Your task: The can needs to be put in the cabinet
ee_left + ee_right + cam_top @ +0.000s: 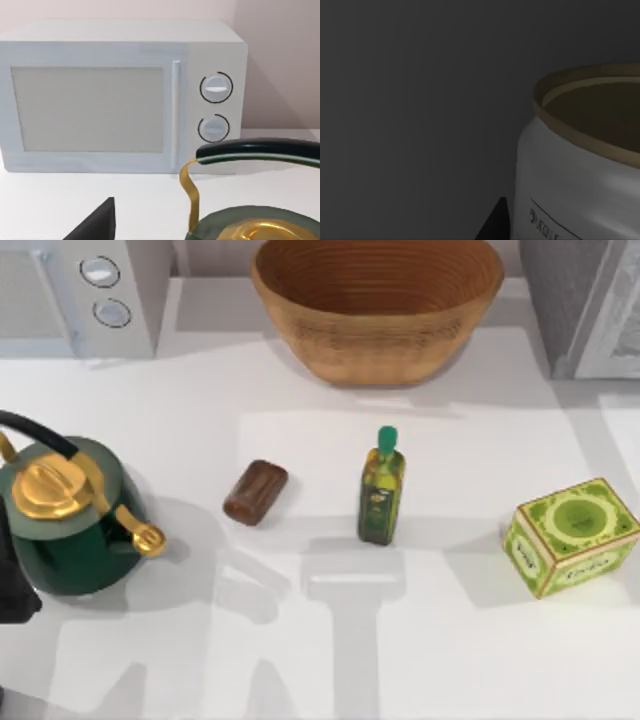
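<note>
Looking across our counter (330, 640) from left to right, we've got the green kettle (70, 525) at the far left edge, with a dark bit of our left arm (12, 580) tucked just beside it. Can't tell how that left tool stands, and same story for the right one, whose wrist view is dark.

Next over is a small brown item, lying on its side left of centre, long axis running diagonally from near-left up to far-right. It sits apart from everything: kettle spout (148, 537) near on one side, the olive-oil bottle (381, 490) standing upright on the other, with bare counter between. Basket (378, 302) is well behind it, green box (572, 535) far off to the right.

So we'd say the right arm is the nearer one, already at the can in the cabinet. The cabinet (590, 305) looks like the grey thing in the back right corner, well past that bottle.
</note>
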